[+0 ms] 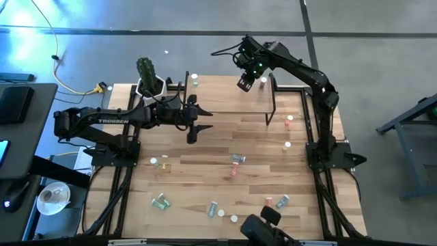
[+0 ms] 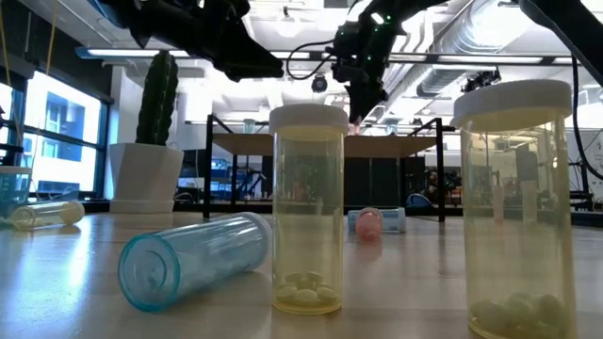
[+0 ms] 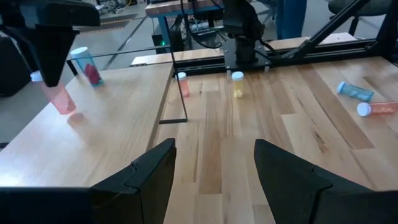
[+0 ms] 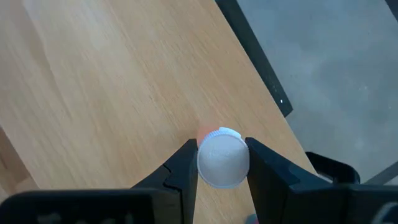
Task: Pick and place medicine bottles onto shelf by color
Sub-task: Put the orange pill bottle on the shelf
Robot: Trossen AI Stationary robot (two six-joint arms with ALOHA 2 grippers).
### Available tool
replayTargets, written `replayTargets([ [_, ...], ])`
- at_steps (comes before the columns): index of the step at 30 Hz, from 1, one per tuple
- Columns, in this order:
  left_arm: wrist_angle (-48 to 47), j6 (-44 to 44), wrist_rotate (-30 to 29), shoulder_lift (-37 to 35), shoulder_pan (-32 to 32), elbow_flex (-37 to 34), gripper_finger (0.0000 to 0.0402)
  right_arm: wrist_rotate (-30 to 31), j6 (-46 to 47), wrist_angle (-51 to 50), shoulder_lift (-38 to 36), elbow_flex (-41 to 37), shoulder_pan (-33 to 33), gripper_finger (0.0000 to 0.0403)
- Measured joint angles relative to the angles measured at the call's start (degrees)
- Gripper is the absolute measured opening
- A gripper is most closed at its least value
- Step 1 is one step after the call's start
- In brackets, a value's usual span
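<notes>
Nearest the low camera, two yellow bottles [image 2: 307, 207] stood upright on the surface [image 1: 205, 147], white caps up, long axes vertical. Between and beside them a teal bottle [image 2: 193, 259] lay on its side, its long axis slanting across the view, one end facing the camera.

Farther back, the left arm reached level over the surface toward the shelf [image 1: 232, 96], forearm horizontal. The left pincer [image 3: 214, 165] was released — fingers spread, nothing between them — and pointed at the shelf's near leg and open boards. Beyond it, a pink bottle [image 3: 182, 84] and a small yellow bottle [image 3: 237, 85] stood upright on the surface near the right arm's base.

Farthest off, the right arm arched up from its base and bent down over the shelf's right end. The right pincer [image 4: 222, 163] pointed steeply downward and was clenched on a pink-red bottle [image 4: 222, 158] by its white cap. The bottle hung roughly upright, cap up, long axis near vertical — whether its base touched the shelf top could not be told. A white-capped bottle [image 3: 86, 65] stood on the shelf just beside it.
</notes>
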Motion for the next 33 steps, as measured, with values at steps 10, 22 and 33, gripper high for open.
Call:
replayTargets([
  [10, -0.04, 0.02, -0.04, 0.02, 0.02, 0.02, 0.0207, 2.54, -0.17, 0.21, 1.25, 0.08, 0.36, 0.0099],
  [22, -0.06, 0.50, -0.07, 0.07, 0.09, 0.02, 0.0207, 2.25, -0.17, -1.06, 1.43, 0.00, 0.48, 0.0134],
  [33, -0.09, 0.51, -0.07, 0.07, 0.09, 0.01, 0.0207, 2.25, -0.17, 0.16, 1.51, -0.07, 0.48, 0.0161],
])
